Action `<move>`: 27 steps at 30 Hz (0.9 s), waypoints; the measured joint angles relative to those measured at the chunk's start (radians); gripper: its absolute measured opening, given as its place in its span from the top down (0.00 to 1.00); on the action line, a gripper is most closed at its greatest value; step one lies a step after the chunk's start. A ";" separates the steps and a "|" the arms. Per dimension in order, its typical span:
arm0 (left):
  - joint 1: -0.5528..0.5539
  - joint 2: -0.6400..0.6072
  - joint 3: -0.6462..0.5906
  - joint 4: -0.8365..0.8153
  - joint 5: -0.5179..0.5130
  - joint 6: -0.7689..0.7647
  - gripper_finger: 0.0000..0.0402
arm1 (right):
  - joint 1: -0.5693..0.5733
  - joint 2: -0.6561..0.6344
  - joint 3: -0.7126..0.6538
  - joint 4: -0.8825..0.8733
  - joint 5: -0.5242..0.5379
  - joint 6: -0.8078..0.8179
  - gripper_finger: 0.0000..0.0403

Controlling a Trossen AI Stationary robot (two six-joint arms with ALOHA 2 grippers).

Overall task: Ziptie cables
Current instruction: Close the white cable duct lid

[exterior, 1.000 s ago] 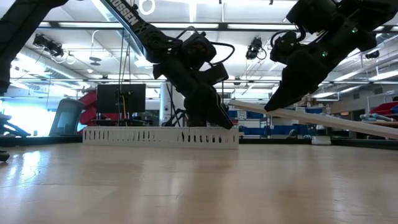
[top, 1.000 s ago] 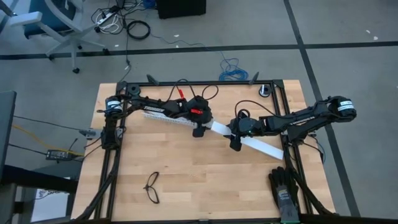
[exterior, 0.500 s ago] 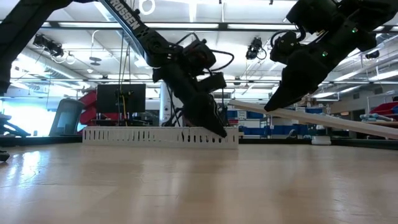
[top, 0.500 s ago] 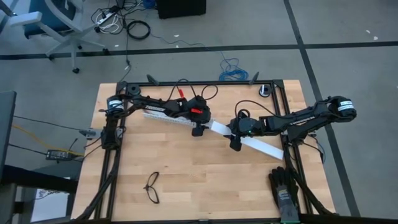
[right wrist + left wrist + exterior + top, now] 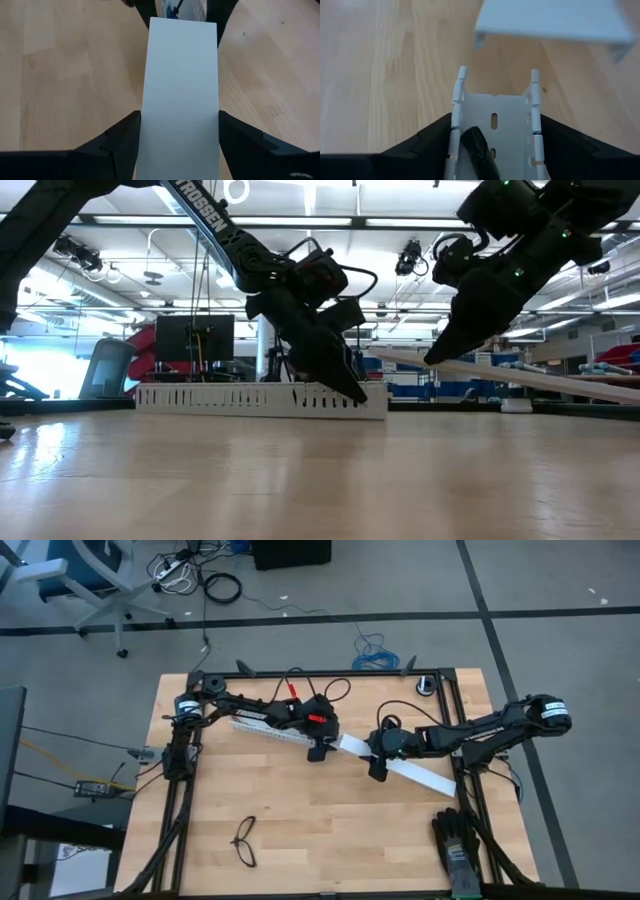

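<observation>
A white slotted duct [image 5: 262, 726] lies flat on the table's far half, and my left gripper [image 5: 320, 752] is at its right end, closing on it. A dark rounded piece [image 5: 477, 150] lies in the duct's channel, and a bit of blue wire [image 5: 174, 7] shows there in the right wrist view; the rest of the cables is hidden. The ziptie is out of view. Just right of the duct, my right gripper [image 5: 378, 772] is shut on a wide flat white strip [image 5: 425, 778]. My left gripper has the duct's two slotted side walls [image 5: 458, 107] between its fingers, at the duct's right end. The fingers slant down from the far left and lie along the duct, which rests flat on the table. My right gripper pinches the white strip's two long edges [image 5: 146, 117] between its fingers, near the strip's left end. The fingers slant down from the right, along the strip. The strip's left end [image 5: 380, 354] is raised clear of the table, and the strip slopes down toward the right.
Black glasses [image 5: 245, 842] lie near the front left and black gloves [image 5: 457, 845] at the front right corner. The bare wooden tabletop [image 5: 340, 830] between them is free room. A black frame [image 5: 330, 673] rims the table.
My left gripper has dipped a little at the duct's right end, its fingertips now lower beside the end wall. My right gripper and the strip have kept still.
</observation>
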 joint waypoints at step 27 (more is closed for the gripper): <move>-0.002 -0.001 0.000 -0.014 0.024 0.002 0.44 | -0.043 0.118 -0.001 0.070 -0.022 -0.015 0.42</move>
